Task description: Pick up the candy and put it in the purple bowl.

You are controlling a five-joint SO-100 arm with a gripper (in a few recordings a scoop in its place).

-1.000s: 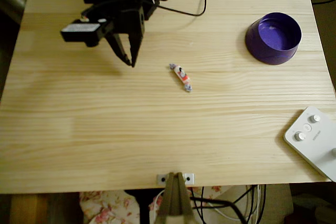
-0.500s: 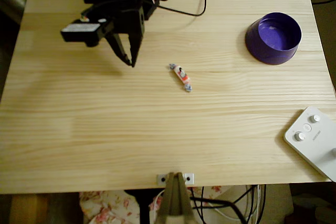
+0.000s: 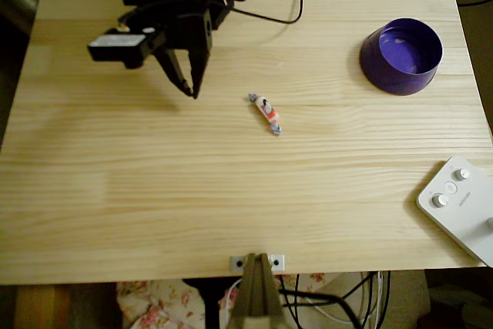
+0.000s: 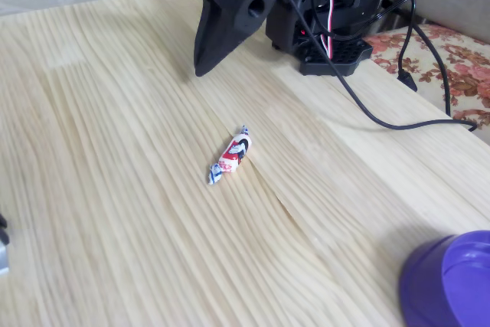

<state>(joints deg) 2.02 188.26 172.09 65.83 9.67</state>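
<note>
The candy (image 3: pixel 266 113) (image 4: pixel 231 156), a small white and red wrapped sweet with twisted ends, lies flat near the middle of the wooden table. My black gripper (image 3: pixel 191 93) (image 4: pixel 200 73) hangs over the table to the left of the candy in the overhead view, about a hand's width from it. Its fingers point down and meet at the tips, shut on nothing. The purple bowl (image 3: pixel 383 69) (image 4: pixel 433 285) stands upright at the back right in the overhead view, far from both, and nothing shows inside it.
A white device with round knobs (image 3: pixel 462 206) lies at the front right corner. Black cables (image 3: pixel 269 15) (image 4: pixel 383 116) trail from the arm's base (image 4: pixel 329 13) at the back. A clamp (image 3: pixel 256 263) grips the front edge.
</note>
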